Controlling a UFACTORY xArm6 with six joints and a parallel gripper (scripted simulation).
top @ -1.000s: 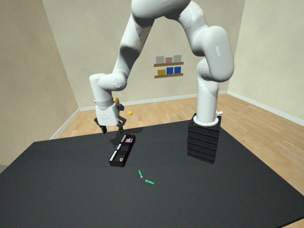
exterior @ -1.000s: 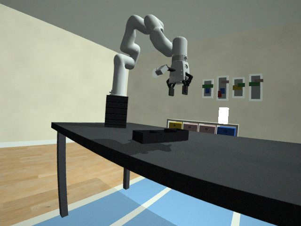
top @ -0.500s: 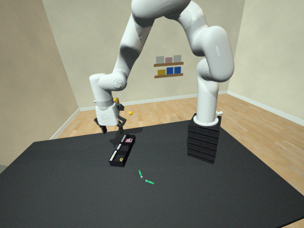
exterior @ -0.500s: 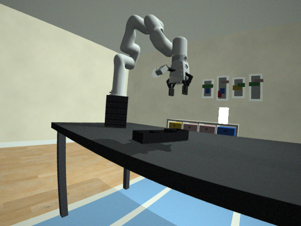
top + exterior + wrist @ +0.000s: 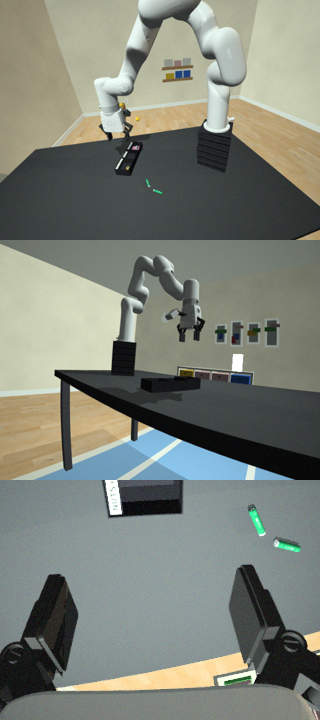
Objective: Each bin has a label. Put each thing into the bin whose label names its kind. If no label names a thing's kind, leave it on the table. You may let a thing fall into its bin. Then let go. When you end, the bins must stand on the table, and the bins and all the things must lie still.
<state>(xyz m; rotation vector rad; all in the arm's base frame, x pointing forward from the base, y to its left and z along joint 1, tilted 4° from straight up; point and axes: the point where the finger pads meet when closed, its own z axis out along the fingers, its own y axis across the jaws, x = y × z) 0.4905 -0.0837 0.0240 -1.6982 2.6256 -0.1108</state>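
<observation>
A dark, matte table (image 5: 77, 201) carries a row of three black bins (image 5: 128, 162) set end to end, each with a white label strip (text too small to read). Two small green cylinders (image 5: 147, 182) (image 5: 157, 191) lie near each other — apart from the bins. A black block stack (image 5: 214, 149) stands further off — the arm's pedestal.

Three bins (image 5: 128, 159) are sitting in a row on the table (image 5: 77, 206); two batteries (image 5: 147, 183) are lying beside them.
</observation>
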